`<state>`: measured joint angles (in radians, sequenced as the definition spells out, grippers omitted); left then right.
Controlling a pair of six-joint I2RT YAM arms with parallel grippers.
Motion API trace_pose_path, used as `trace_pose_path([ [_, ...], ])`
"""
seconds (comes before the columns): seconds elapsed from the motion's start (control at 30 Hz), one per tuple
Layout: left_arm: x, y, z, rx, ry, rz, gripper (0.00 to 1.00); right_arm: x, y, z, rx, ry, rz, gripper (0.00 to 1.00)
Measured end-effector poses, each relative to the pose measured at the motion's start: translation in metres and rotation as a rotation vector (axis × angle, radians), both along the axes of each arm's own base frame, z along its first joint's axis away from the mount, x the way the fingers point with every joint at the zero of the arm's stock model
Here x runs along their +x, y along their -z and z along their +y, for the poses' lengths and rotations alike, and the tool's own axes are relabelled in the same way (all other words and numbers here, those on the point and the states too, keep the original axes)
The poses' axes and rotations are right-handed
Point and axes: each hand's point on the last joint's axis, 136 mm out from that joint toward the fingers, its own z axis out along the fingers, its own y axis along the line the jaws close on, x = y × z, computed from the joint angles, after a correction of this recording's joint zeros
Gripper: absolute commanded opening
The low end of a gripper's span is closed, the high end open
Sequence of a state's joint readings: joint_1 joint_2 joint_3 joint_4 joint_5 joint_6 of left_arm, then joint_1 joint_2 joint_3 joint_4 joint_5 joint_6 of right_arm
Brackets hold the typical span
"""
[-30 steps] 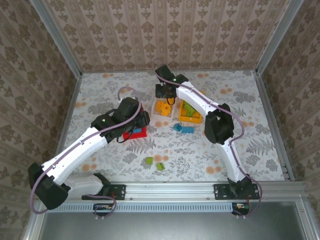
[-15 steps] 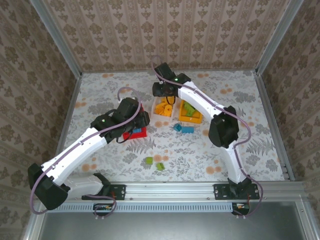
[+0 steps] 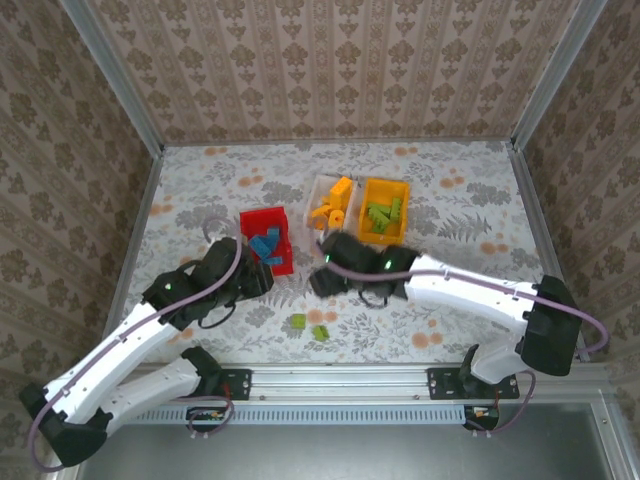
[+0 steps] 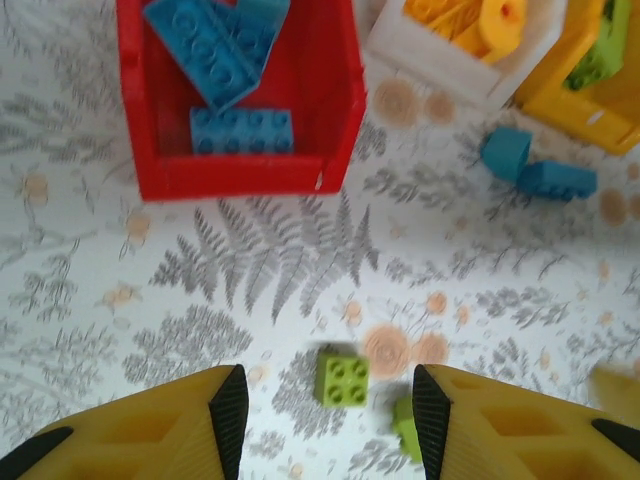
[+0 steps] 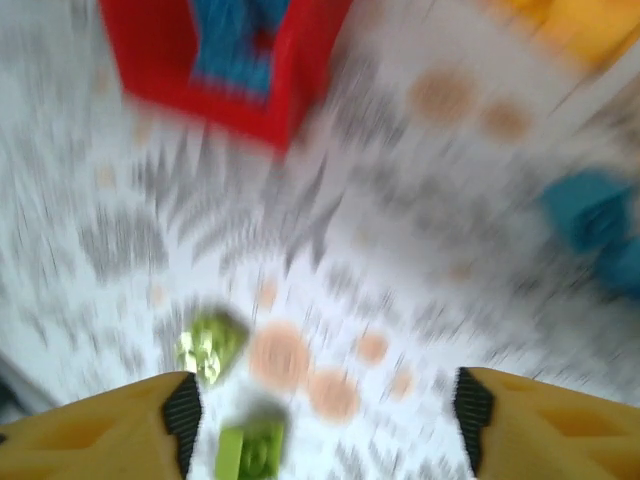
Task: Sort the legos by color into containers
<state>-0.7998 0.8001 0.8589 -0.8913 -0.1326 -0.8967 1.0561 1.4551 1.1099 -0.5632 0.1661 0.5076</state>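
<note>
Three containers sit in a row at mid-table [image 3: 450, 200]: one red bin [image 4: 240, 175], one white bin [image 4: 465, 72] and one orange-yellow bin [image 4: 585, 110]. In the red bin I count three blue bricks [image 4: 215, 45]: one large, one long and one cut off by the frame edge. The white bin holds orange pieces [image 4: 480, 20], and the orange-yellow bin holds green bricks [image 3: 380, 213]. Both piles are too small and crowded for me to count. Four bricks lie out on the table. Two loose blue bricks [image 4: 557, 180] touch each other just in front of the white and orange-yellow bins. Two loose green bricks [image 4: 343, 376] lie just beside one another nearer the arm bases. The left gripper [image 4: 328, 410] hovers high near the front of the red bin, jaws apart and holding nothing, with one green brick lying just ahead of the gap. The right gripper [image 5: 328, 420] has its jaws spread wide and empty. Its own view is badly blurred, but I can make out both green bricks below it and the red bin beyond.
</note>
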Motion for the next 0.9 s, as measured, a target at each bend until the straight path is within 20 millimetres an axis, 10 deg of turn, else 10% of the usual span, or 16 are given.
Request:
trace_pose_path([
  [0.2, -0.016, 0.027, 0.006, 0.005, 0.002, 0.057, 0.50, -0.073, 0.058, 0.016, -0.111, -0.130, 0.108, 0.82],
  [0.5, -0.032, 0.038, 0.008, -0.062, 0.012, 0.082, 0.50, -0.075, 0.103, 0.021, -0.188, -0.076, 0.168, 0.74],
  [0.9, -0.083, 0.070, 0.007, -0.201, 0.082, 0.257, 0.51, -0.068, 0.113, 0.032, -0.197, -0.037, 0.169, 0.48],
])
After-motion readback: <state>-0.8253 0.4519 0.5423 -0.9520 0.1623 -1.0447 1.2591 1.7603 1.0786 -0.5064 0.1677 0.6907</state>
